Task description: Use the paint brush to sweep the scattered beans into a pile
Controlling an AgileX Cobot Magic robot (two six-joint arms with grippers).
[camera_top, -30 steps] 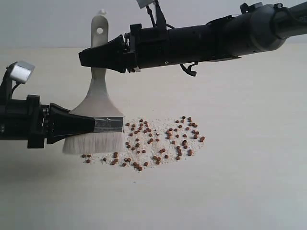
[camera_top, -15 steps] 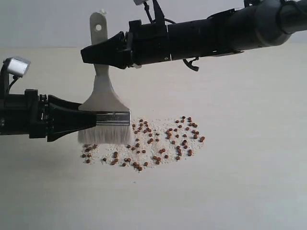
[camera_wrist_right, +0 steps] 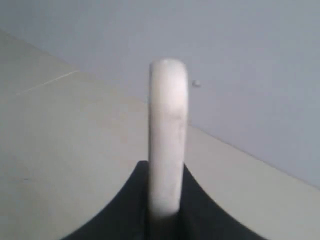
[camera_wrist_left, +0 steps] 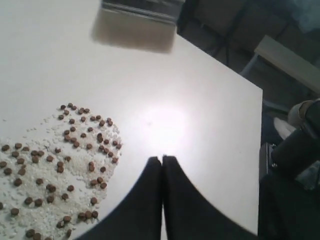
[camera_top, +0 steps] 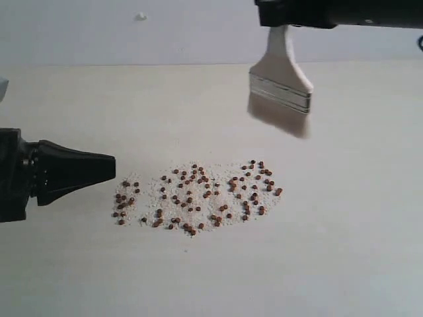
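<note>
**Q.** What does each gripper have hold of?

**A.** The right gripper is clamped on the handle of the paint brush. The handle stands up between its fingers, and the ferrule and bristles hang below them. The left gripper has its fingers pressed together with nothing between them.

**Q.** Where does the material lie?

**A.** The beans lie on the table just ahead of the left fingertips, mixed with whitish crumbs in a broad, loose patch. The brush hangs beyond the end of the patch farthest from those fingertips, well apart from the beans. Its bristles are blurred; they appear to be off the surface, though this cannot be confirmed.

**Q.** How far along is the work?

**A.** Judged early. A small knot of beans sits at the end nearest the left fingers. The rest are loosely spaced, and no compact pile has formed. Most of the gathering remains: the bristles must come down outside the patch and draw its edges inward.
</note>
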